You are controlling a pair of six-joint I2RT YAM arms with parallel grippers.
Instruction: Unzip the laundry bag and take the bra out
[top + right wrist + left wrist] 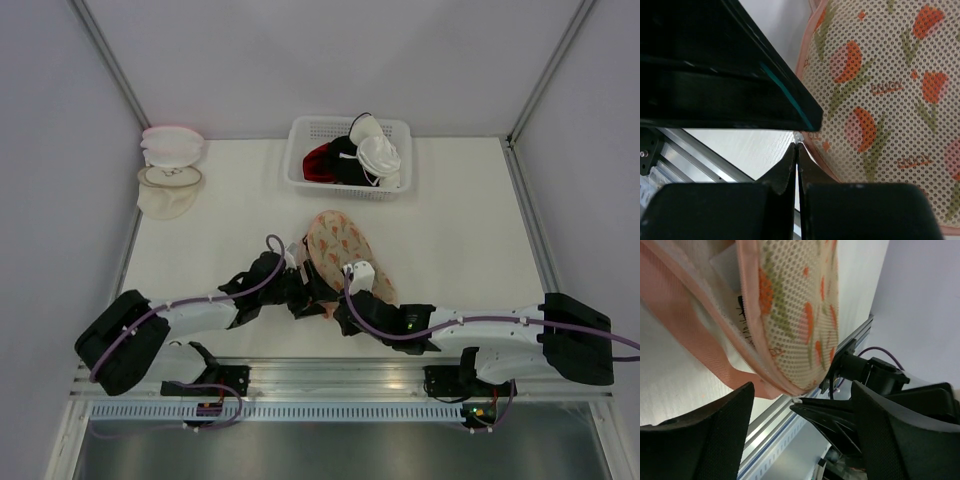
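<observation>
On the white table (220,260), your right claw (797,147) is pinched shut on the bag (880,100) at its trim; your left claw (802,390) gapes empty. Unzipping, I judge: next, brace the bag and draw it open.

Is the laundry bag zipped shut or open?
Open, at least partly: in the left wrist view the laundry bag gapes at its edge, black lace showing inside.
</observation>
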